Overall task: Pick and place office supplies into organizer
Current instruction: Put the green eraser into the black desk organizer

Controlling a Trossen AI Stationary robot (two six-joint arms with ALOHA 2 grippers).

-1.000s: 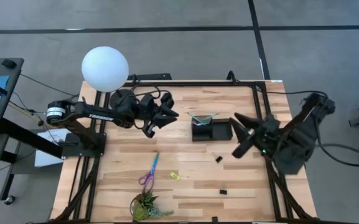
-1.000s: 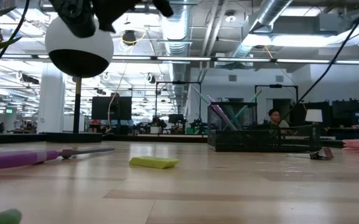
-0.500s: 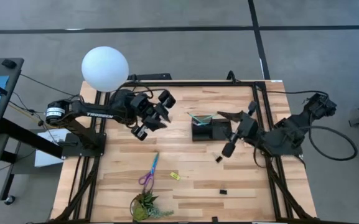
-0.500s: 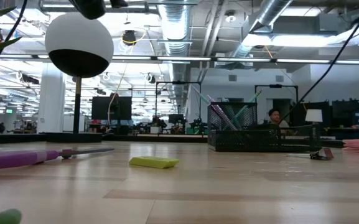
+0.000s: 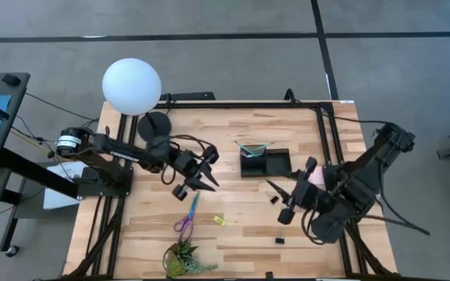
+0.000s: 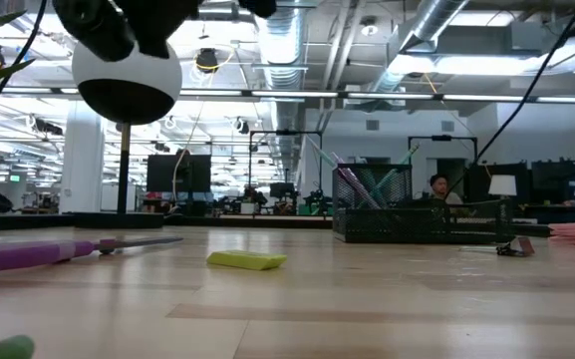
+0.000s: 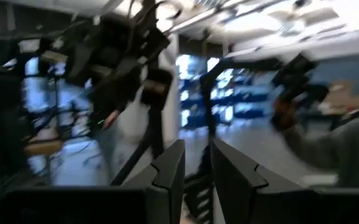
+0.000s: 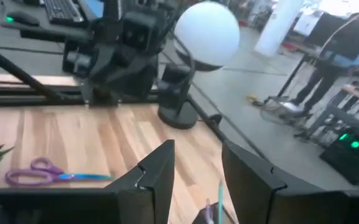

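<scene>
Organizer sits back-centre on the wooden table, black mesh, with teal and pink pens leaning out of its taller left compartment; the lower tray section is on its right. Low view shows the same: pens sticking up at angles from the mesh box.

Loose supplies on the table:
- Scissors, purple handles, teal blades, front-left of the organizer, handles toward the front edge. Also visible in the right wrist view and as a blurred purple bar in the low view.
- Small yellow piece just right of the scissors; flat on the wood in the low view.
- Black clip in front of the organizer, another black clip near the front edge.
- Pink patch beside the right arm, partly hidden; cannot tell what it is.

Left gripper hangs over the table between the lamp base and the scissors, fingers a narrow gap apart, holding nothing.

Right gripper is over the table right by the nearer clip, in front of the organizer, fingers moderately apart, empty.

Globe lamp stands at the back-left corner, green spiky plant at the front edge.
</scene>
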